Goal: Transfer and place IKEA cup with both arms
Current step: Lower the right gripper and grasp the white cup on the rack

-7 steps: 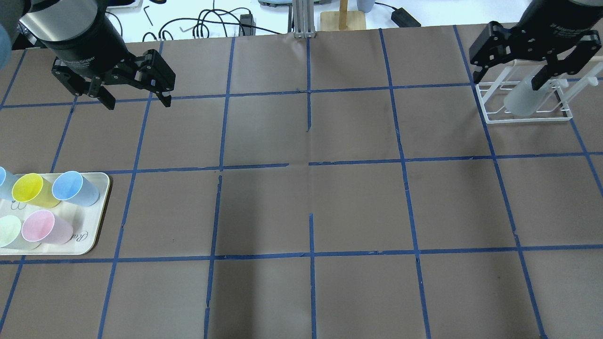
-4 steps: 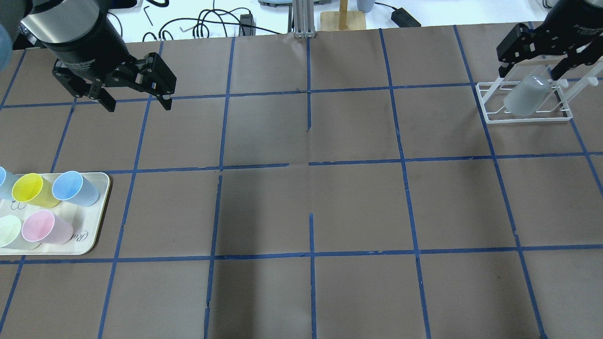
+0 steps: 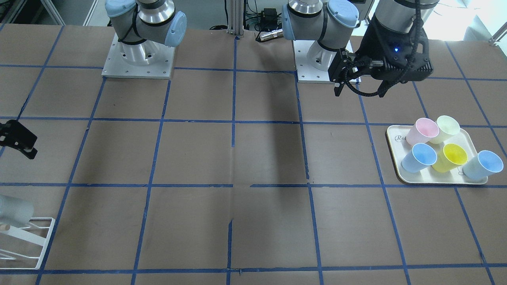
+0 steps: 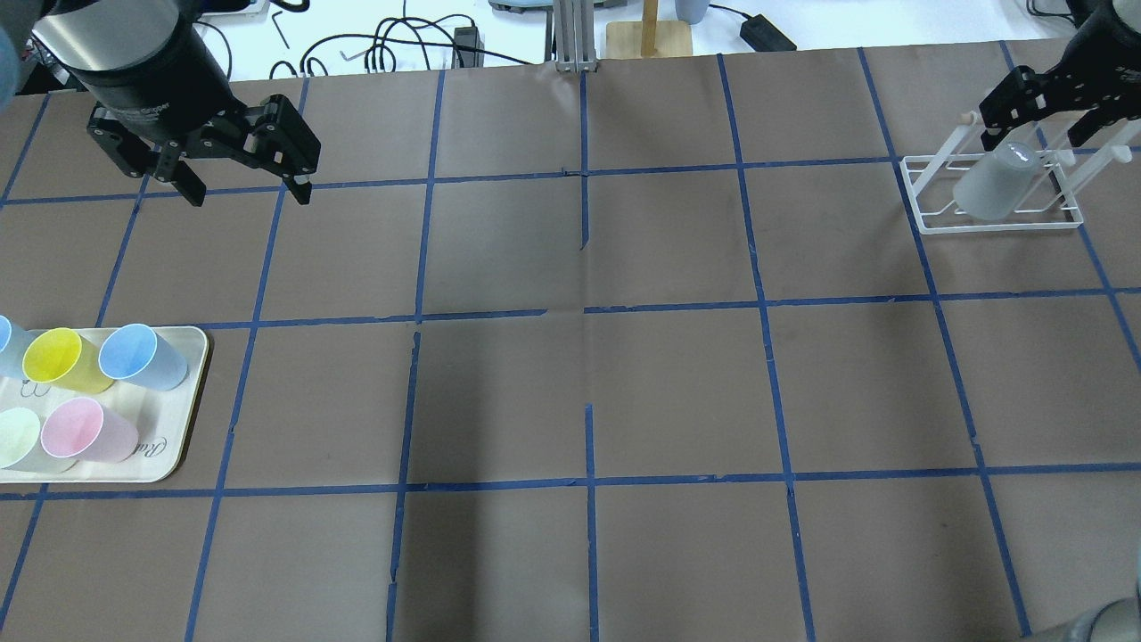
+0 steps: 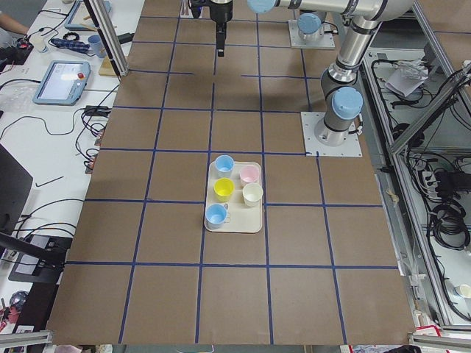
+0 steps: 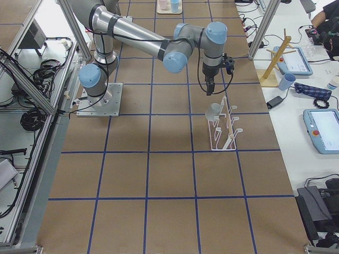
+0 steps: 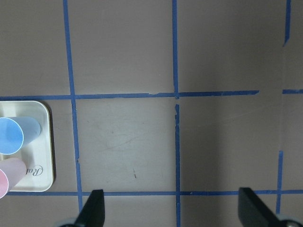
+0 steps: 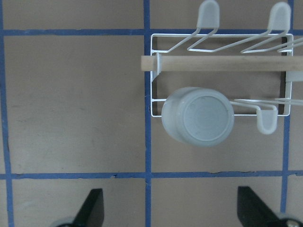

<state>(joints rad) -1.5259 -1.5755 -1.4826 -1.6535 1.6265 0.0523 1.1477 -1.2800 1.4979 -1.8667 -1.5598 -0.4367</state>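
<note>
The pale grey IKEA cup [image 4: 991, 185] hangs upside down and tilted on a peg of the white wire rack [image 4: 927, 225] at the far right. The right wrist view looks straight down on the cup's base [image 8: 198, 116]. My right gripper [image 4: 1034, 135] is open and empty, above and behind the rack, apart from the cup; its fingertips [image 8: 92, 210] show at the bottom of the right wrist view. My left gripper [image 4: 250, 194] is open and empty, high over the far left of the table. In the front-facing view it [image 3: 359, 92] is at the upper right.
A cream tray [image 4: 183, 441] at the left edge holds several coloured cups: light blue [image 4: 141, 355], yellow [image 4: 64, 358], pink [image 4: 87, 430] and pale green [image 4: 18, 439]. The rack has more pegs and a wooden bar [image 8: 213, 63]. Blue tape lines grid the brown table.
My right gripper, open throughout, has come down and moved toward the far right; the cup stays on the rack. My left gripper has shifted slightly.
</note>
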